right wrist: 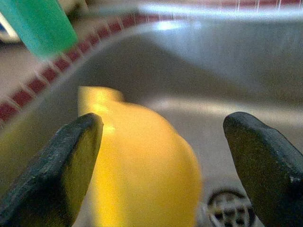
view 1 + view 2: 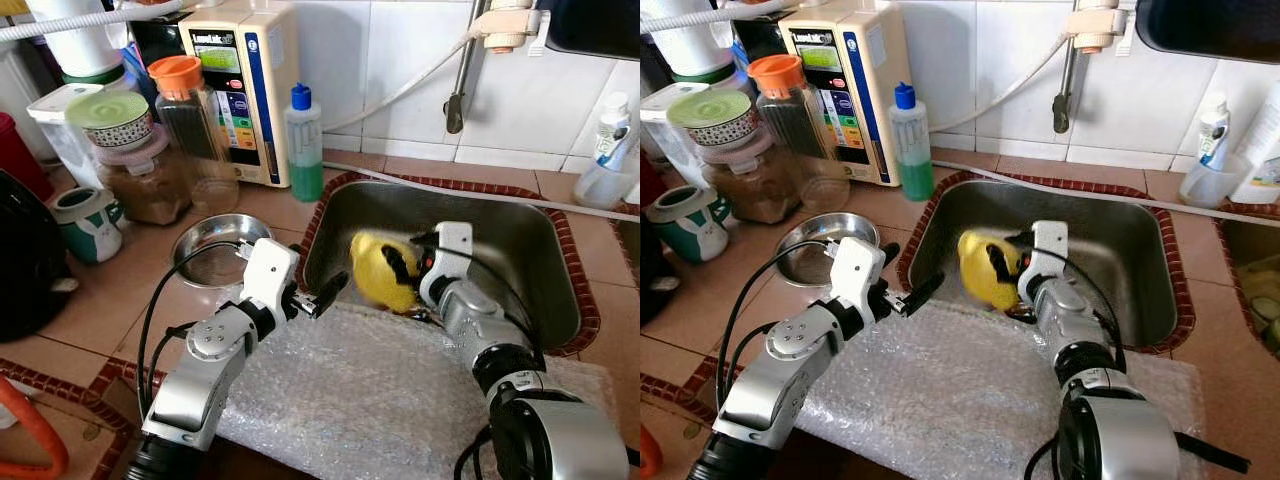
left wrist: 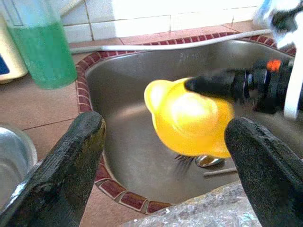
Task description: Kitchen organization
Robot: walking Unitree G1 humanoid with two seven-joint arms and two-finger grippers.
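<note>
A yellow plastic bowl (image 2: 378, 272) hangs tilted on its side inside the steel sink (image 2: 520, 260), just above the drain (image 3: 208, 161), and looks blurred. My right gripper (image 2: 412, 262) reaches down into the sink from the near side. Its fingers stand wide apart, and one black finger (image 3: 213, 86) lies across the bowl's top. In the right wrist view the bowl (image 1: 142, 165) sits between the pads, against one finger (image 1: 57, 170). My left gripper (image 2: 325, 292) is open, hovering at the sink's near left rim and pointing at the bowl (image 3: 189, 120).
A sheet of bubble wrap (image 2: 370, 390) covers the counter in front of the sink. A steel bowl (image 2: 215, 245) lies left of the sink. Behind stand a green soap bottle (image 2: 303, 145), a water machine (image 2: 245, 80), jars (image 2: 185, 110) and a mug (image 2: 88, 222).
</note>
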